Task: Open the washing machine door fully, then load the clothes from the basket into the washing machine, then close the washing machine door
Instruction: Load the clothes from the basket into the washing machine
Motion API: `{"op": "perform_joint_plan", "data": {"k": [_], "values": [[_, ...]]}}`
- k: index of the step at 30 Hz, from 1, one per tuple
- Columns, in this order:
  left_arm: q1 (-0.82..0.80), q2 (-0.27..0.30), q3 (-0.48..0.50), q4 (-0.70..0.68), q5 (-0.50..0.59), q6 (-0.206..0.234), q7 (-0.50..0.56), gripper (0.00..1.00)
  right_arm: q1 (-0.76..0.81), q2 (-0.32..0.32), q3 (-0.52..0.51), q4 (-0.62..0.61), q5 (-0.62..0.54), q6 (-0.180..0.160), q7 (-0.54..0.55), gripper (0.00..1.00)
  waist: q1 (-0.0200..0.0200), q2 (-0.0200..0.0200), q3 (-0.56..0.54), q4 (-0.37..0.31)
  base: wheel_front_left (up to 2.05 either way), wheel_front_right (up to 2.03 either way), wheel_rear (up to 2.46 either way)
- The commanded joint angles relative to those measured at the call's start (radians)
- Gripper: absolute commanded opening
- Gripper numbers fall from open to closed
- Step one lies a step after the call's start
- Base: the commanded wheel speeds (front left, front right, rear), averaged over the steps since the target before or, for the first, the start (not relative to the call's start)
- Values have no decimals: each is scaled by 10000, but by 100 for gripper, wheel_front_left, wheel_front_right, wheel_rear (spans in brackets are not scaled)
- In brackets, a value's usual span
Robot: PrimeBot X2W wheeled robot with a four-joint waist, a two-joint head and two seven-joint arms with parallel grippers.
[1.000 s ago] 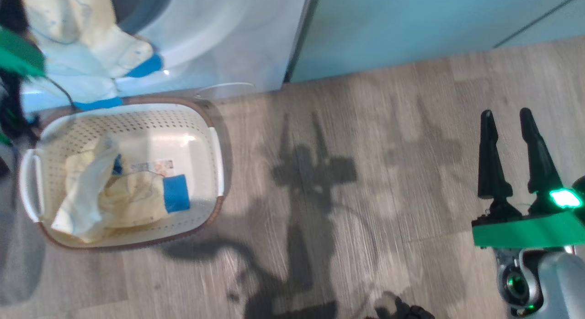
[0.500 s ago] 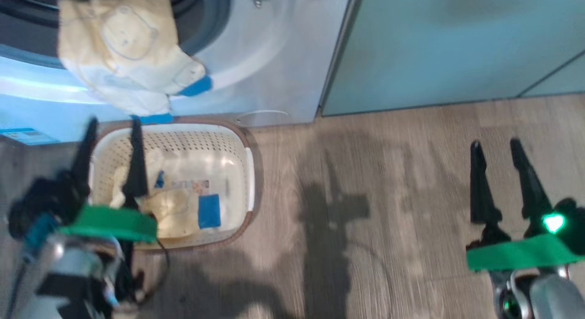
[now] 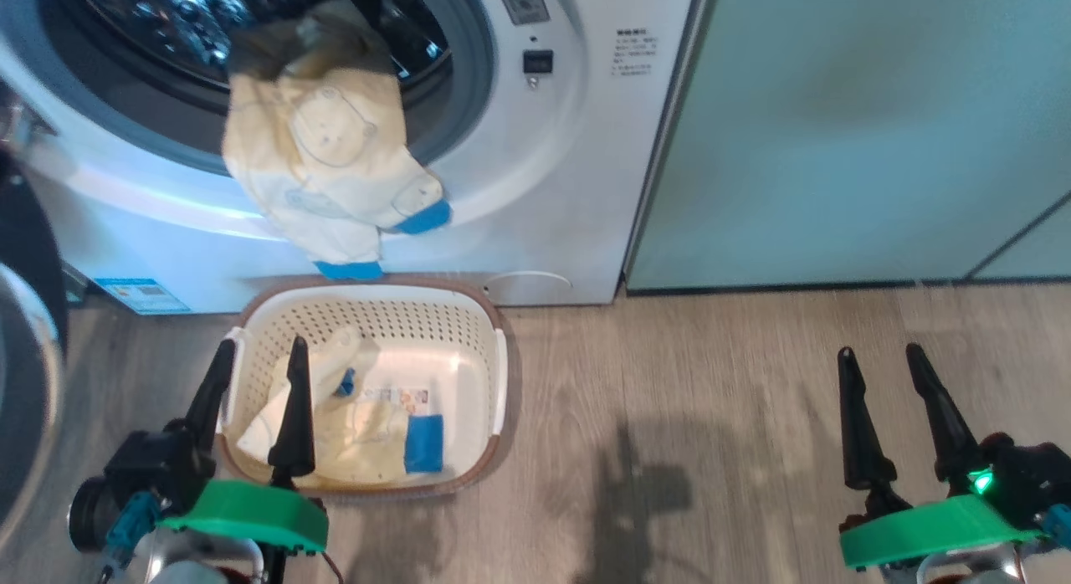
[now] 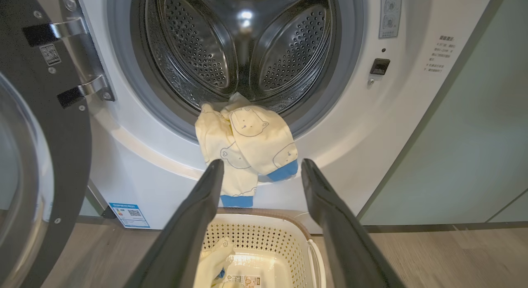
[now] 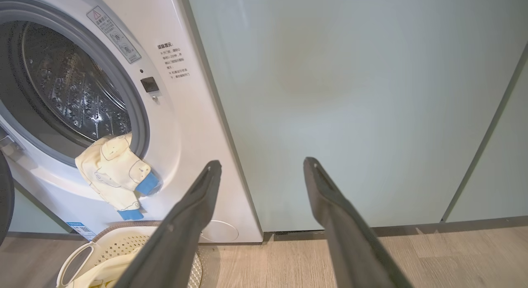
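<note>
The door (image 4: 68, 164) is swung wide open on its hinge, left of the washing machine (image 3: 552, 174). One cream garment (image 3: 322, 161) hangs half out over the grey gasket (image 3: 468, 90), its blue cuffs dangling down the front just above the basket (image 3: 376, 320). The basket sits on the floor (image 3: 711, 417) right at the machine's front; can't tell if they touch. More clothes (image 3: 356, 438) lie in its near half, with a blue patch among them. My left fingers (image 3: 293, 408) are spread apart and empty over the basket's near-left corner. My right fingers (image 3: 857, 433) are also spread and empty above bare floor in front of the pale green cabinet (image 3: 837, 132), well apart from the basket.
</note>
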Motion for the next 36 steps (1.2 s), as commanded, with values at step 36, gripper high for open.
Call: {"op": "perform_joint_plan", "data": {"k": [36], "values": [[-2064,66,30,1944,-823,-1045,-27,100,-701,-118,497,-446,24,-29,-67,100,1,-1,891,124,0,0,0]]}}
